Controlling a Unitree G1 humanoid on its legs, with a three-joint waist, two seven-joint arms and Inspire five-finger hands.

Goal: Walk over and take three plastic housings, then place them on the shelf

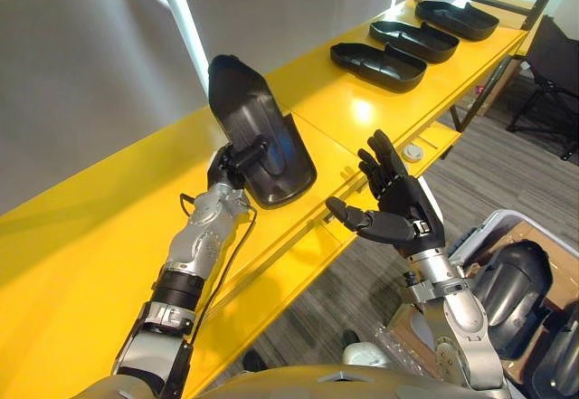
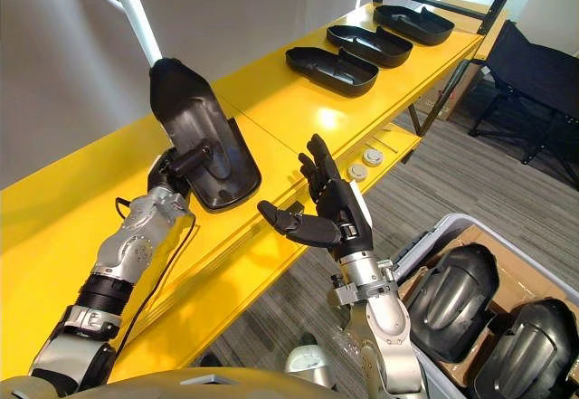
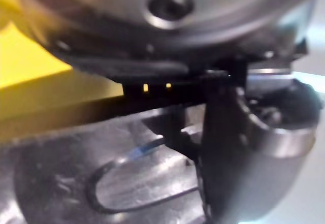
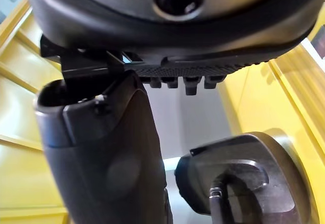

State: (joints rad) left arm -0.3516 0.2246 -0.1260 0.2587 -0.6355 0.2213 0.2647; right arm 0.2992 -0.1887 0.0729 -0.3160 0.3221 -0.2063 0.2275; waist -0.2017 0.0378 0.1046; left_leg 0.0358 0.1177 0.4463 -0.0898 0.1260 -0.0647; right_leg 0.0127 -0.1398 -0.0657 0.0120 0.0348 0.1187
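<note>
My left hand is shut on a black plastic housing, thumb across its hollow inner side. The housing stands tilted, its lower end touching or just above the yellow shelf; I cannot tell which. Its inner face also fills the space past my fingers in the left wrist view as the housing. To the right of it my right hand hovers open at the shelf's front edge, palm facing left and holding nothing. Its thumb points toward the held housing. Three more housings lie in a row farther along the shelf.
A grey bin at the lower right holds more black housings on cardboard. Two small white round parts sit on the lower shelf level. A dark chair stands beyond the shelf's far end.
</note>
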